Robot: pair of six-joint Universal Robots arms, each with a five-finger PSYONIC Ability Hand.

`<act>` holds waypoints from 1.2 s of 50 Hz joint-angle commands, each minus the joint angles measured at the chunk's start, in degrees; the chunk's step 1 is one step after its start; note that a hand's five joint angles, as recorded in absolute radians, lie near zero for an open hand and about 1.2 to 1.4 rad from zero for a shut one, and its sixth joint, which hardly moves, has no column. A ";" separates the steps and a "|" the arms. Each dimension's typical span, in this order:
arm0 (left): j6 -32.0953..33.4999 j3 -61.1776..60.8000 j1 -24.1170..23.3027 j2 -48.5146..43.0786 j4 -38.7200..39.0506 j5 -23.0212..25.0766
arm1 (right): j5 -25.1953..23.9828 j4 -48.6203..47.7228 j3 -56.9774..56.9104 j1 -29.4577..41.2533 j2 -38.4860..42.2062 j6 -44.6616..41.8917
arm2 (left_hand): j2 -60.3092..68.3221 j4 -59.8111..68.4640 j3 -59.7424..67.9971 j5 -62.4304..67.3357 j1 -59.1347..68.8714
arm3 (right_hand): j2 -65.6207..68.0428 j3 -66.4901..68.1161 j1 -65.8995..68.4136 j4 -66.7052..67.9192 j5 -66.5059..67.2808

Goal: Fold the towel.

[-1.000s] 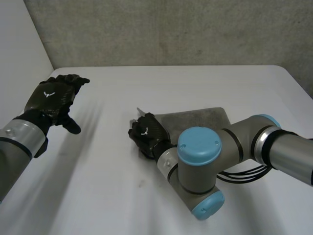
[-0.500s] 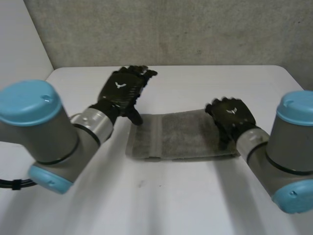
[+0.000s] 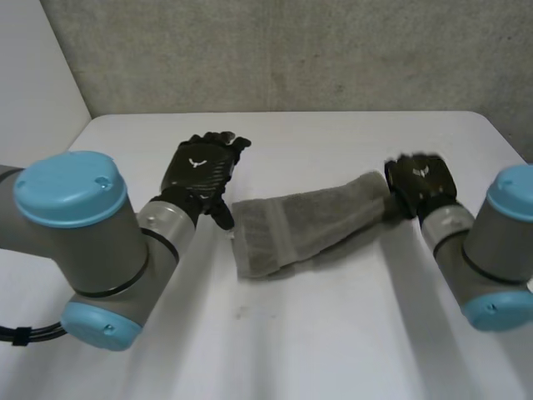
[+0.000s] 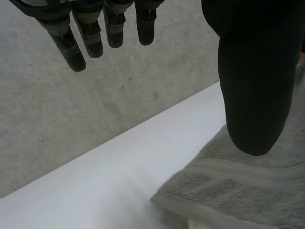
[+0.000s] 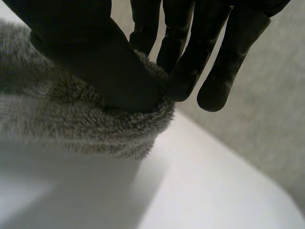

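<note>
A grey towel [image 3: 304, 225], folded into a long strip, lies slanted across the middle of the white table [image 3: 333, 342]. My right hand [image 3: 420, 183] is at the strip's right end, which is lifted off the table. In the right wrist view its thumb [image 5: 95, 47] and fingers pinch the fluffy towel edge [image 5: 76, 119]. My left hand [image 3: 198, 171] hovers just left of the towel's other end with straight fingers. In the left wrist view its thumb [image 4: 255, 86] hangs above the towel's hemmed end [image 4: 248, 191], holding nothing.
A grey concrete wall [image 3: 291, 50] runs behind the table's far edge, and a white panel [image 3: 33, 67] stands at the left. Both arms' large elbow joints [image 3: 75, 242] [image 3: 500, 250] sit low over the table's near corners.
My right hand has shut on the towel's right end and lifted it, so the flat strip now slants. My left hand has slid slightly back toward the left.
</note>
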 commanded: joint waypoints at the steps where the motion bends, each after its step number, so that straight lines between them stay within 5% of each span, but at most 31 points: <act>1: -0.08 -3.47 3.47 6.22 0.13 -2.87 | -0.83 3.80 -14.79 13.79 6.08 -2.60 | 0.52 0.41 0.45 -1.59 -0.43 | 5.89 2.65 15.98 2.42 11.07; 6: -0.17 -4.71 6.03 7.72 0.22 -3.13 | -5.49 5.83 -18.42 20.07 11.37 -7.18 | 0.52 0.41 0.45 -1.59 -0.43 | 5.89 2.65 15.98 2.42 11.07; 10: -0.17 -4.97 6.56 7.72 0.22 -3.05 | -15.04 7.93 -17.02 24.01 15.23 -9.64 | 0.52 0.41 0.45 -1.59 -0.43 | 5.89 2.65 15.98 2.42 11.07; 14: -0.08 -4.89 6.74 7.63 0.31 -2.78 | -17.09 8.82 -16.40 24.81 15.94 -9.91 | 0.52 0.41 0.45 -1.59 -0.43 | 1.91 -1.32 12.01 -1.56 7.10; 16: 0.18 -4.01 6.65 7.11 0.40 -2.69 | -13.25 9.17 -16.14 24.46 14.72 -9.47 | 0.52 0.41 0.45 -1.59 -0.43 | -39.08 -42.31 -28.98 -42.55 -33.89; 17: 0.18 -4.01 6.65 7.11 0.40 -2.69 | -13.22 9.17 -16.13 24.46 14.71 -9.47 | 0.52 0.41 0.45 -1.59 -0.43 | -39.30 -42.53 -29.20 -42.77 -34.11; 19: 0.09 -2.26 6.47 5.88 0.57 -2.61 | -6.23 10.48 -15.09 24.37 11.22 -8.94 | 0.52 0.41 0.45 -1.59 -0.43 | -63.61 -66.84 -53.51 -67.07 -58.42; 24: -0.43 3.71 4.63 0.88 0.49 -2.78 | -0.93 10.22 -11.84 21.05 4.19 -4.31 | 0.57 0.45 0.49 -1.55 -0.38 | -64.11 -67.35 -54.02 -67.58 -58.93; 33: -5.53 14.89 0.58 -8.54 -0.48 -2.78 | -0.04 11.37 -10.42 12.07 -2.07 14.26 | 2.25 2.14 2.17 0.14 1.30 | -64.11 -67.35 -54.02 -67.58 -58.93; 46: -10.19 29.39 -2.76 -28.48 -19.18 -2.16 | -4.68 26.91 -23.68 9.69 11.01 20.06 | 2.59 2.47 2.51 0.47 1.64 | -64.11 -67.35 -54.02 -67.58 -58.93; 54: -10.28 24.05 -1.44 -26.92 -22.19 -8.14 | -9.88 30.95 -28.87 10.40 17.51 19.62 | 2.08 1.97 2.01 -0.03 1.13 | -64.11 -67.35 -54.02 -67.58 -58.93; 60: -10.28 19.90 -1.79 -24.27 -21.84 -8.41 | -9.62 33.43 -31.43 10.57 20.43 17.16 | 1.58 1.47 1.50 -0.54 0.63 | -64.11 -67.35 -54.02 -67.58 -58.93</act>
